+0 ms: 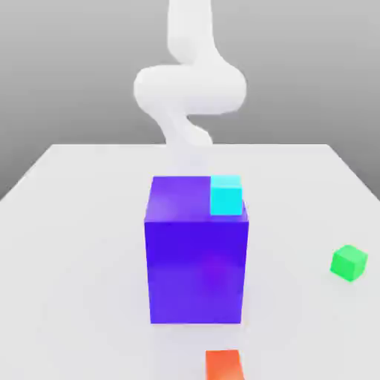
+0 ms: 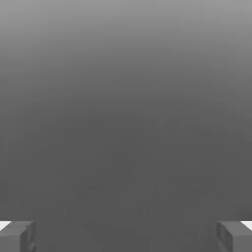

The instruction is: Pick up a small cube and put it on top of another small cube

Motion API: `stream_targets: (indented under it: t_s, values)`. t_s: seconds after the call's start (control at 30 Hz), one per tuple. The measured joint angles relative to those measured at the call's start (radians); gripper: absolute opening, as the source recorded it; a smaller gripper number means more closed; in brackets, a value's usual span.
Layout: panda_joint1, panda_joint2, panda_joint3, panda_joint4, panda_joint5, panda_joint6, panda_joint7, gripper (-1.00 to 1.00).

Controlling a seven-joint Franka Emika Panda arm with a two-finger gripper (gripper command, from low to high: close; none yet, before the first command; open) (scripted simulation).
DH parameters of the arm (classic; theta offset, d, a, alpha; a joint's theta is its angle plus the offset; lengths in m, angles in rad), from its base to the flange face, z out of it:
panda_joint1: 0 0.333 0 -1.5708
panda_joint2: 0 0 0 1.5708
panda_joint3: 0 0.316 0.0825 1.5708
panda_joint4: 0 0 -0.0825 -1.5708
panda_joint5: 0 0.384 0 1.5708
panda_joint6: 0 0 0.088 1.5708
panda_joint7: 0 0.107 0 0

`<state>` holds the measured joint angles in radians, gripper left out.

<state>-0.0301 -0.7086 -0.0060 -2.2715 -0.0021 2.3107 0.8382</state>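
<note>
The gripper stands wide open, its two fingers well apart, with nothing held between them; beyond them the hand view looks onto a plain grey expanse. In the exterior view the white arm bends down to a lower end behind the big blue-violet block, so the block stands between the base end of the arm and the camera. Whether the gripper touches the block, I cannot tell. Nor can I tell where the small magenta cube is relative to the gripper, or how it is turned. The small cyan cube appears at the block's top, on the exterior view's right, nearer the camera than the arm's lower end. The small green cube sits on the pale table, well off from the arm's lower end toward the exterior view's right. An orange-red thing, partly cut off, lies on the camera's side of the block.
</note>
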Motion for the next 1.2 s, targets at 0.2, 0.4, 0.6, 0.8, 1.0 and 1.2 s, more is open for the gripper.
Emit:
stream_targets:
  t_s: [0.2,0.4,0.6,0.8,1.0,1.2]
  values:
    - [-0.065,0.224,-0.023,0.070,-0.007,0.026,0.096,0.00]
    - [-0.122,0.441,-0.056,0.137,-0.005,0.052,0.182,0.00]
    - [-0.179,0.659,-0.099,0.205,0.014,0.077,0.258,0.00]
    - [-0.239,0.878,-0.129,0.273,0.053,0.102,0.320,0.00]
    - [-0.296,1.099,-0.161,0.342,0.109,0.125,0.372,0.00]
    - [-0.362,1.320,-0.176,0.410,0.170,0.158,0.414,0.00]
